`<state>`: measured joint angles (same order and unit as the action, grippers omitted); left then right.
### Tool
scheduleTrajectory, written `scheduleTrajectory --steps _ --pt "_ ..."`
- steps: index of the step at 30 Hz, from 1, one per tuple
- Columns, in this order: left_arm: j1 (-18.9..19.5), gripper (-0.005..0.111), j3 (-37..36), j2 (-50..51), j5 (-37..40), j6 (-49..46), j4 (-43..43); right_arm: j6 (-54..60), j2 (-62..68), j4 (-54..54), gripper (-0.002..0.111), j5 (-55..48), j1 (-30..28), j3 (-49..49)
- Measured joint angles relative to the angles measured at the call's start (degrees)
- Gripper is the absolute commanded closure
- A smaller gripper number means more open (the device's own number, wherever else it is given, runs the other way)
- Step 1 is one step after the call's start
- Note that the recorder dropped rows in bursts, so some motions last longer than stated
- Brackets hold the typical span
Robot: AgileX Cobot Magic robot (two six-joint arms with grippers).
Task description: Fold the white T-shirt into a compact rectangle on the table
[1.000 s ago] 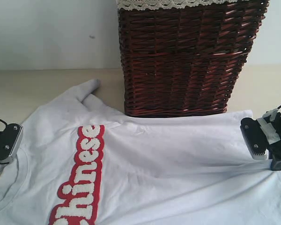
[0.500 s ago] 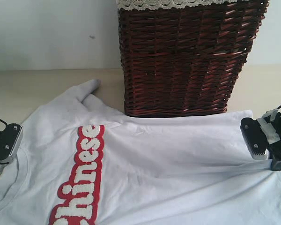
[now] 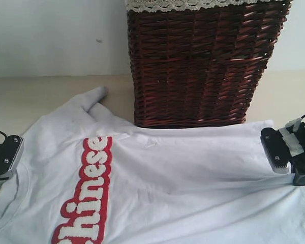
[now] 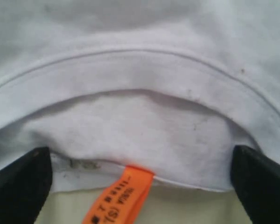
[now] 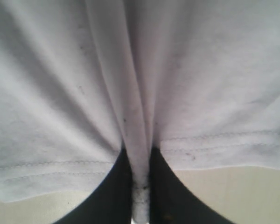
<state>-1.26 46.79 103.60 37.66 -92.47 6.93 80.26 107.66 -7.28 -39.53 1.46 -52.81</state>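
The white T-shirt (image 3: 193, 173) bears fuzzy white lettering (image 3: 89, 188) outlined in red, reading "hinese"; its first letter is cut off. Beside the collar (image 4: 140, 65), an orange tag (image 4: 119, 198) shows "(S)", the rest illegible.

The cream table (image 3: 35, 96) is carrying a white T-shirt (image 3: 193, 178), lying spread between the left gripper (image 3: 2, 160) and the right gripper (image 3: 278, 155). A dark wicker basket (image 3: 193, 66) is standing on it beyond both grippers, nearer the right one, right at the shirt's far edge.

A dark brown wicker basket (image 3: 195, 63) with white lace trim (image 3: 193, 5) stands before the pale wall (image 3: 56, 35).
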Motion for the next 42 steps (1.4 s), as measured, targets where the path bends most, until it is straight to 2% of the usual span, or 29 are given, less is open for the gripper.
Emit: scheduleTrajectory --steps 40,41,42 --pt "0.03 0.001 0.0 0.27 -0.24 0.0 -0.34 0.0 0.0 0.44 0.108 0.32 0.0 0.0" --pt "0.03 0.003 0.0 0.27 -0.24 0.0 -0.34 0.0 0.0 0.44 0.108 0.32 0.0 0.0" --pt "0.03 0.009 0.0 0.27 -0.36 0.0 -0.34 0.0 0.0 0.44 0.108 0.32 0.0 0.0"
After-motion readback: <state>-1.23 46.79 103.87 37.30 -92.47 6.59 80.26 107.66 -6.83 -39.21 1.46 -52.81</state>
